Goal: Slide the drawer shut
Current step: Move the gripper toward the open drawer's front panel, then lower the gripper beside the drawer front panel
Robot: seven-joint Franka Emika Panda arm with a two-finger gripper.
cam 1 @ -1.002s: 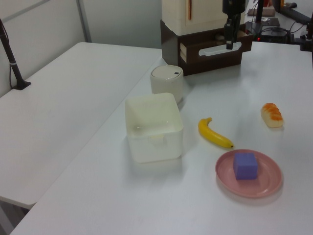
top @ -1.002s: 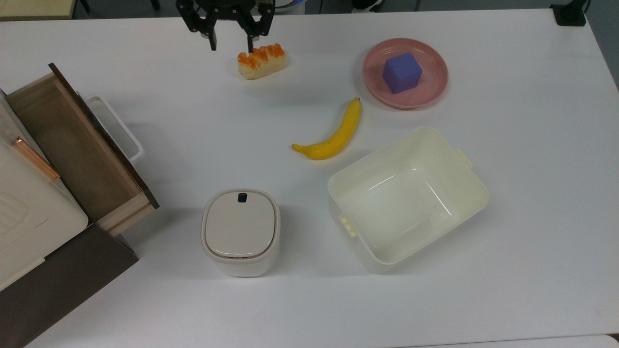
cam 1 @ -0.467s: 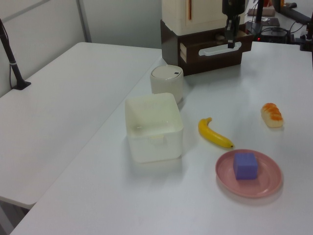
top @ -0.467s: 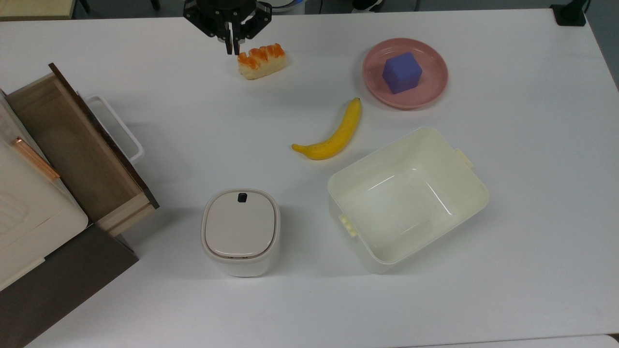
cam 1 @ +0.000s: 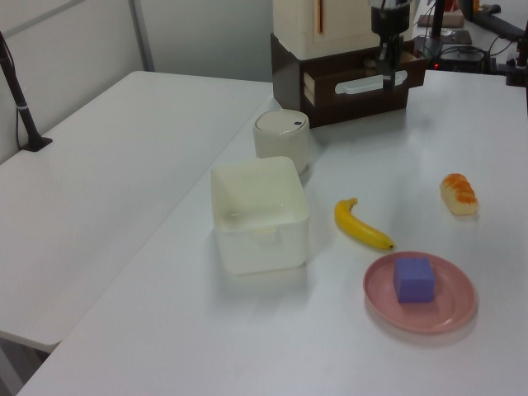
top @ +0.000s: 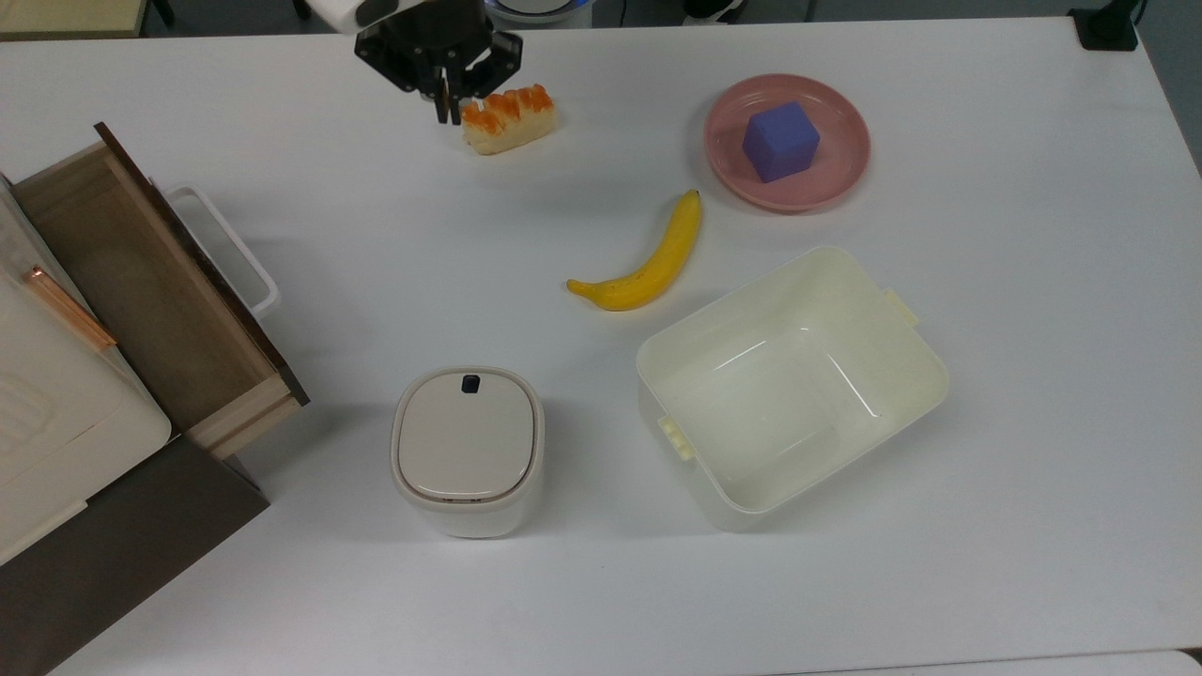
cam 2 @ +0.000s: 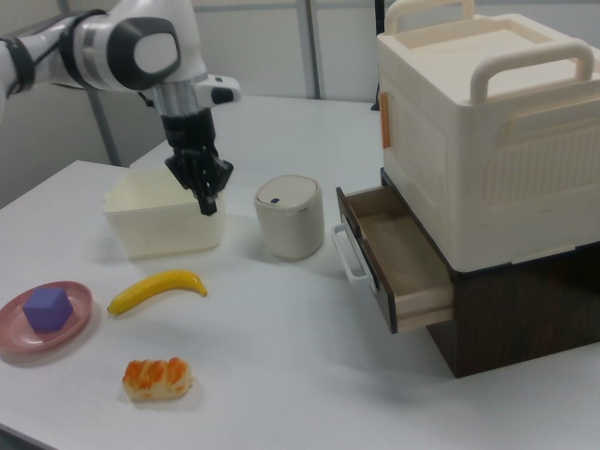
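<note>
Gripper: black gripper [top: 441,113] at upper centre-left of the frame, fingers pressed together, tips just beside the orange-topped bread [top: 508,118].
Drawer: drawer [top: 141,282] at the left edge stands pulled out of the dark cabinet [top: 122,545], white handle [top: 230,249] facing the table [top: 1033,376].
Centre: banana [top: 646,261]; cream bin [top: 791,387] at lower right of it.
Lower left: lidded container [top: 468,449].
Upper right: purple cube [top: 780,141] on pink plate [top: 840,178].
</note>
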